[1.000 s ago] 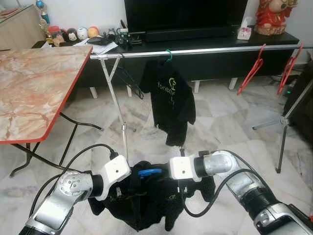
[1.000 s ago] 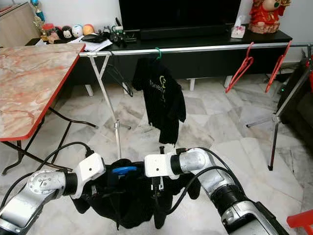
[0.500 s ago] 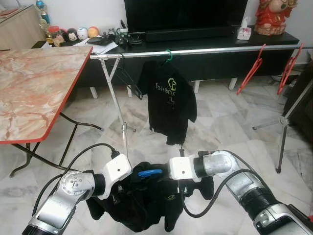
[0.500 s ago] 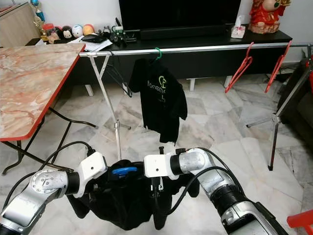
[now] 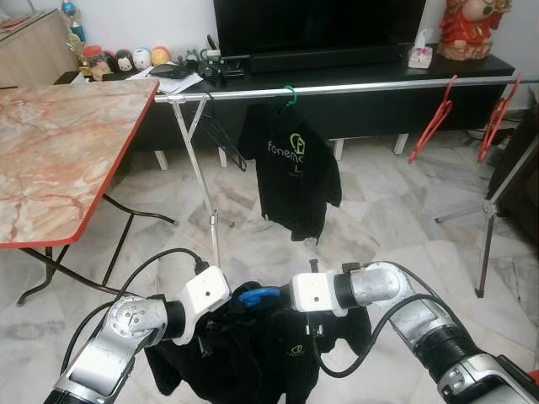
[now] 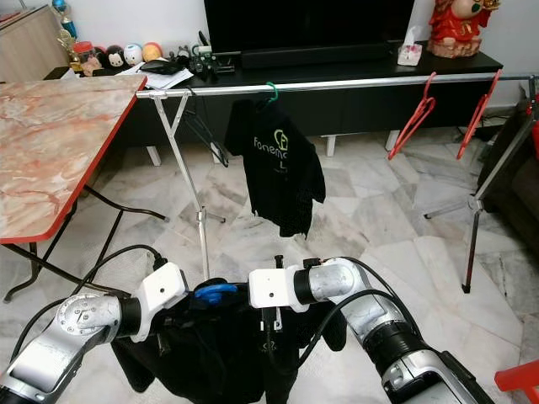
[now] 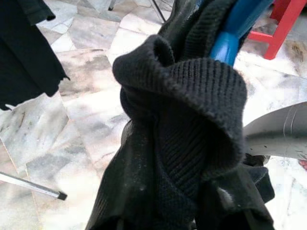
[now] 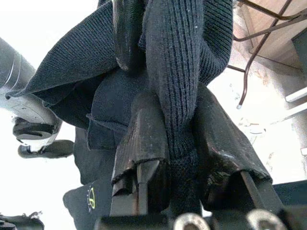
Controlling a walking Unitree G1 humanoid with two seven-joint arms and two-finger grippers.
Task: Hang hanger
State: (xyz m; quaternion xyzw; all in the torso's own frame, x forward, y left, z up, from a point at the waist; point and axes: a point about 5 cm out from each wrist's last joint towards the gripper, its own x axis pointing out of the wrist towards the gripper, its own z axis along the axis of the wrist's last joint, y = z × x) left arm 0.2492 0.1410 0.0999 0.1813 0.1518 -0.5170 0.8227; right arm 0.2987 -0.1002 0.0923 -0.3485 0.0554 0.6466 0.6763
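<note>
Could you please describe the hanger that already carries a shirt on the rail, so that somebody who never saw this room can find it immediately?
Find the long silver rail that runs in front of the black TV cabinet. Near its middle hangs a green hanger carrying a black shirt with a green logo. The red hangers further right on the same rail are bare.
</note>
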